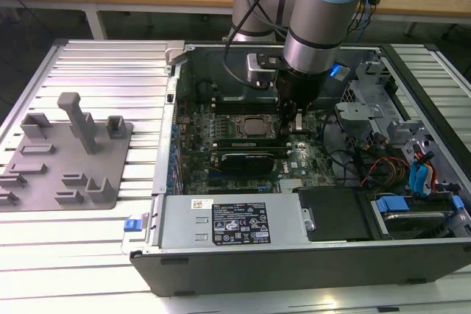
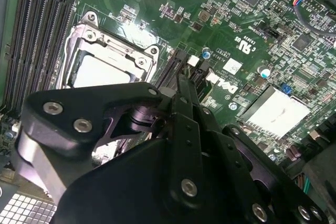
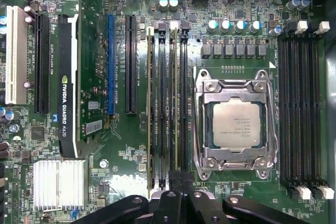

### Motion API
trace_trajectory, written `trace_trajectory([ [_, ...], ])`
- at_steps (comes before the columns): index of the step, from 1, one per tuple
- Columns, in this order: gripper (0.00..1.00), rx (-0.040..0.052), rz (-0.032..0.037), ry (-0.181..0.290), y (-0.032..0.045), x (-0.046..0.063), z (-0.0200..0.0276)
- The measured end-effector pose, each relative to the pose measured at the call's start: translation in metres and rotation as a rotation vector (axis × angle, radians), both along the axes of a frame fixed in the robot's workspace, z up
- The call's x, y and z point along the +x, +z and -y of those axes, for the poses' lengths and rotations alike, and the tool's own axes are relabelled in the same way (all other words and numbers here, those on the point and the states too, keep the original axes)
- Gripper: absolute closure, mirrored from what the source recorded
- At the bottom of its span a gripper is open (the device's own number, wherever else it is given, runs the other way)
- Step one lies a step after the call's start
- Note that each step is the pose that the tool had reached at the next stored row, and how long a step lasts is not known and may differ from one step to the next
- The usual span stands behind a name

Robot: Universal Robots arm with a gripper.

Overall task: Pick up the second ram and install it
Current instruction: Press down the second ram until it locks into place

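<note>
The gripper [image 3: 177, 176] is reaching down into the open computer case [image 1: 294, 264], its jaws fully shut and pressing down on the top edge of the second ram [image 3: 172, 103] – by my judgement near one end. The stick is standing on edge in a memory slot just beside the processor socket [image 3: 235, 124]. It is looking light and stiff but thin, so it is likely to be fragile under twisting; the long flat faces near the top edge are offering the safest hold, well away from the contacts. Two sticks are showing in this bank of four slots – the other stick [image 3: 150, 108] is sitting two slots over – while four empty slots [image 3: 302, 108] are lying beyond the one socket.
</note>
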State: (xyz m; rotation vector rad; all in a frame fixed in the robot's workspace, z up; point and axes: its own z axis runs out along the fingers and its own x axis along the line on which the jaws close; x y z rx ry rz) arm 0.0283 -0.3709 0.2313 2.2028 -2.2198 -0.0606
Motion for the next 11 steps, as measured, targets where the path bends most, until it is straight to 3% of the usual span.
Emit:
trace_trajectory([
  [5, 0.92, 0.0001, -0.0001, 0.000, -0.0027, 0.000, 0.0000],
  [11, 0.92, 0.0002, 0.0000, 0.000, 0.0154, 0.000, 0.0000],
])
